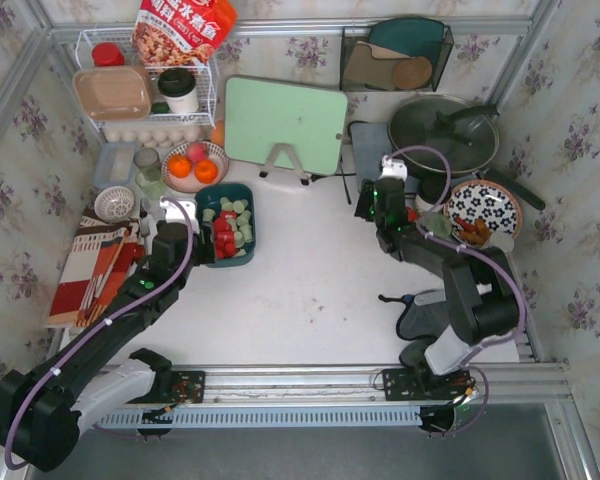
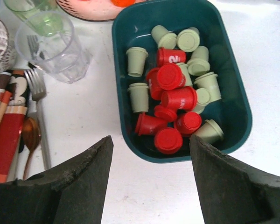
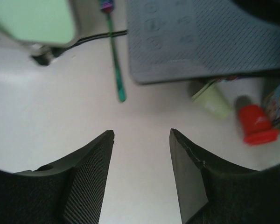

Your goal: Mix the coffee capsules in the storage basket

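Observation:
The dark teal storage basket [image 1: 248,200] sits left of centre on the white table. In the left wrist view the storage basket [image 2: 121,112] holds several coffee capsules, red ones [image 2: 170,77] bunched in the middle and near end, pale green ones [image 2: 136,60] around them. My left gripper [image 2: 150,139] hangs open just short of the basket's near rim, holding nothing; in the top view the left gripper [image 1: 202,246] is at the basket's left side. My right gripper [image 3: 142,132] is open over bare table. One green capsule [image 3: 212,100] and one red capsule [image 3: 255,123] lie loose ahead of it to the right.
A clear glass [image 2: 53,44], a fork [image 2: 37,93] and a spoon lie left of the basket, with the fruit bowl [image 1: 193,165] behind it. A green cutting board [image 1: 285,125], a pan [image 1: 442,130], a patterned plate [image 1: 483,207] and a grey mat [image 3: 200,37] fill the back and right.

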